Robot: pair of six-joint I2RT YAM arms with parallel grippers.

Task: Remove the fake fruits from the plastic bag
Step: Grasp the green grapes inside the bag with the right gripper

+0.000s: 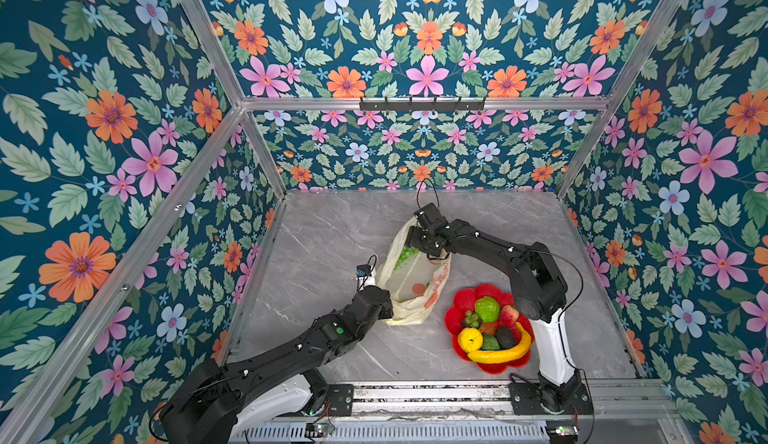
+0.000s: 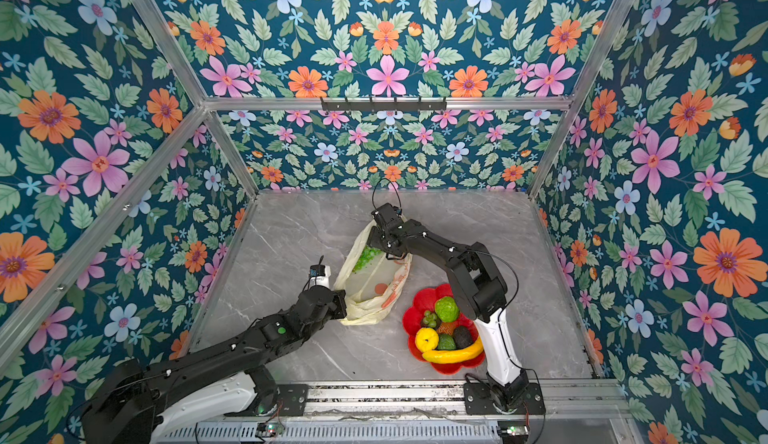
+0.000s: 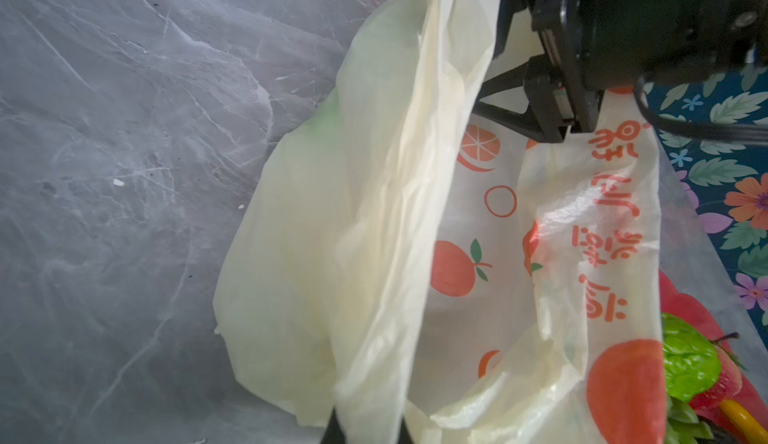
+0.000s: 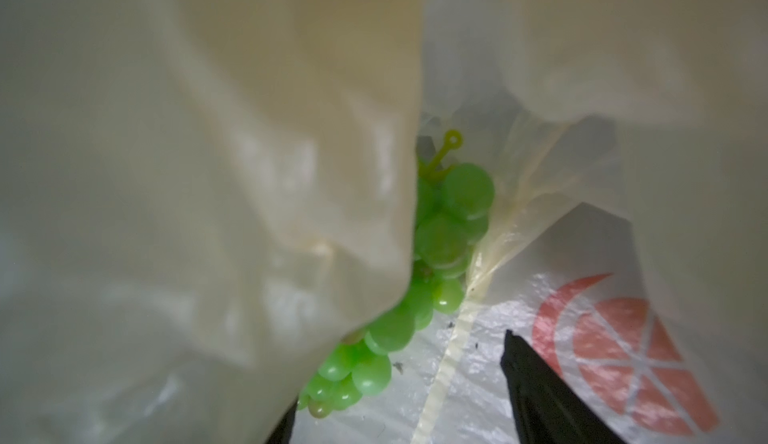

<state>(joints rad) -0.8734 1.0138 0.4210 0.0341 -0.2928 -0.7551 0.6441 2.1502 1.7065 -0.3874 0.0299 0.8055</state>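
Grapes (image 1: 405,256) inside bag (image 1: 409,286), mid-frame, between wide-open right gripper's (image 4: 399,373) tips, half under fold. Left gripper (image 3: 368,429) pinching bag rim.

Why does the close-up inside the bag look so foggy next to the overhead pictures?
Right wrist view: a plastic bag fold hangs near the lens, dim and blurred; the grape bunch and the bag's floor are sharper. Both top views: evenly lit, crisp.

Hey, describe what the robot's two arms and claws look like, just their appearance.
Both the left arm and right arm are chunky matte-black jointed links with white shells near their bases. Small white dots mark the joints; the left arm bears a round green dot. Thin black cables loop off the wrists. The right claw has black tapered fingers.
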